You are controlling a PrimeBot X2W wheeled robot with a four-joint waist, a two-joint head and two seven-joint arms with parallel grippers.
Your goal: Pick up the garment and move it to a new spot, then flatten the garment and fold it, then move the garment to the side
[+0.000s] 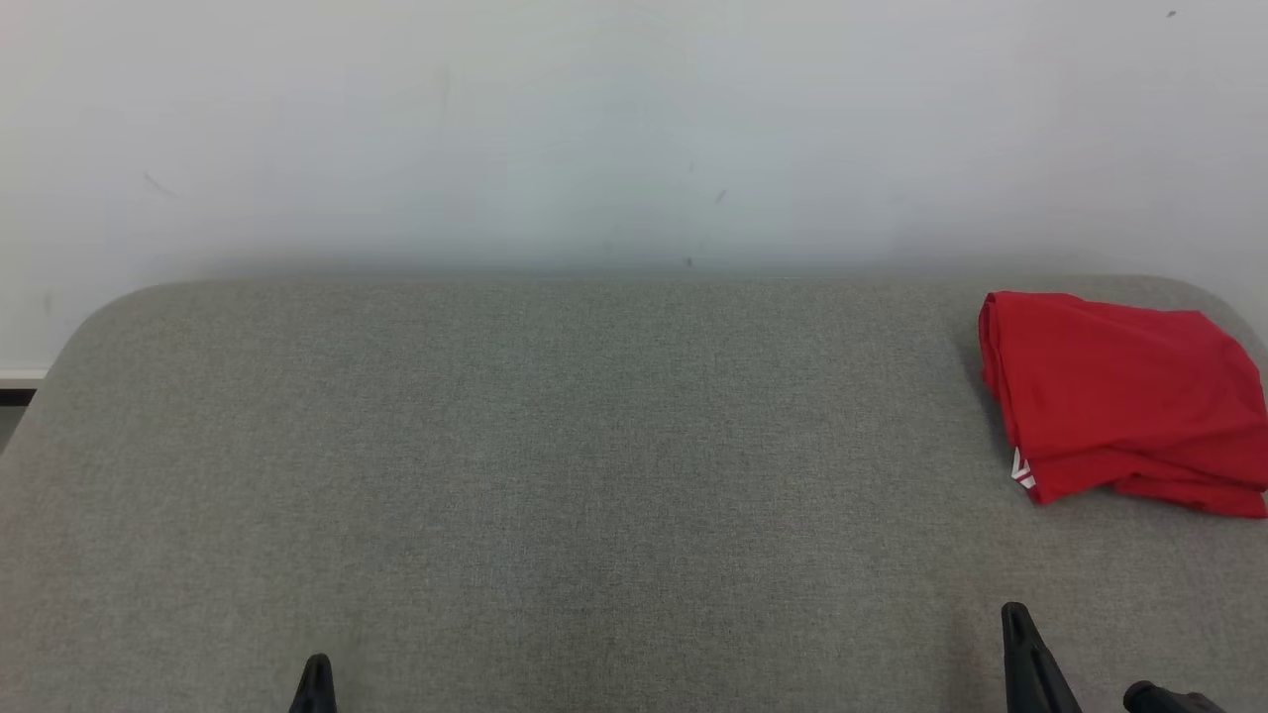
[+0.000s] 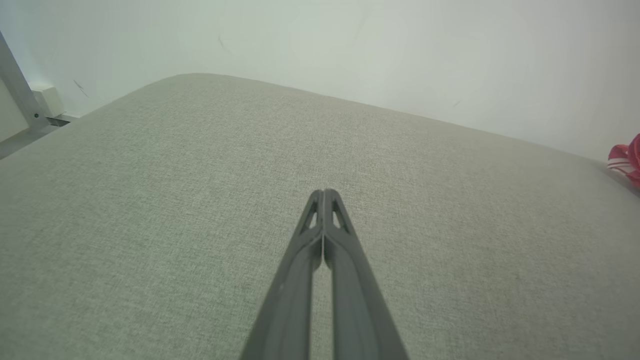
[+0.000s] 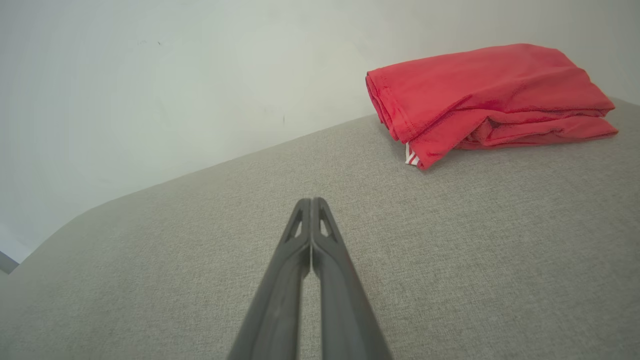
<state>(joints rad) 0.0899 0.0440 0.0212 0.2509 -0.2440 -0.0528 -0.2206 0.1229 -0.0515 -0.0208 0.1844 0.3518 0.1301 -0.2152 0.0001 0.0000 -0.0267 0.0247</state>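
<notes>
The garment [image 1: 1124, 401] is red cloth with a small white-striped patch, folded into a thick stack at the far right of the grey padded table [image 1: 555, 475]. From the right wrist it lies ahead and to the right as the folded garment [image 3: 487, 97]; a sliver of the garment [image 2: 625, 160] peeks in at the left wrist view's right edge. My left gripper [image 1: 315, 673] sits low at the front left, its tips [image 2: 324, 192] pressed together, shut and empty. The right gripper [image 1: 1015, 619] is at the front right, short of the cloth, its tips [image 3: 311, 201] also shut on nothing.
A pale wall [image 1: 634, 129] stands right behind the table's far edge. The table has rounded corners, and the garment lies close to its right rim. A metal leg and a small white box [image 2: 47, 102] stand on the floor off the table's left end.
</notes>
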